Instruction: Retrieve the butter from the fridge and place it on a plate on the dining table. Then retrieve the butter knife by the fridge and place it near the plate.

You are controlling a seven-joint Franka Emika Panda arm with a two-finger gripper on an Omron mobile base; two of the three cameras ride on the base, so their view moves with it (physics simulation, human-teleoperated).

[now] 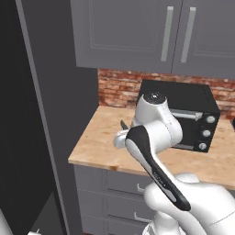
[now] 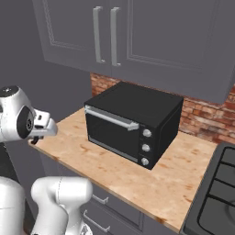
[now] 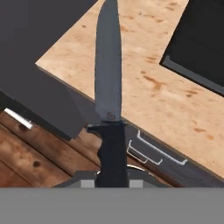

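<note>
The butter knife has a dark grey blade and a black handle. The counter is light wood with brown flecks. The toaster oven is black with silver knobs. The cabinets are grey, the back wall red brick, the floor brown wood.

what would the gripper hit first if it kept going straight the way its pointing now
Probably the wood counter top. The gripper, shut on the knife, aims down past the counter's edge, blade tip leading. Depth is unclear, so it could be the drawer fronts instead.
</note>
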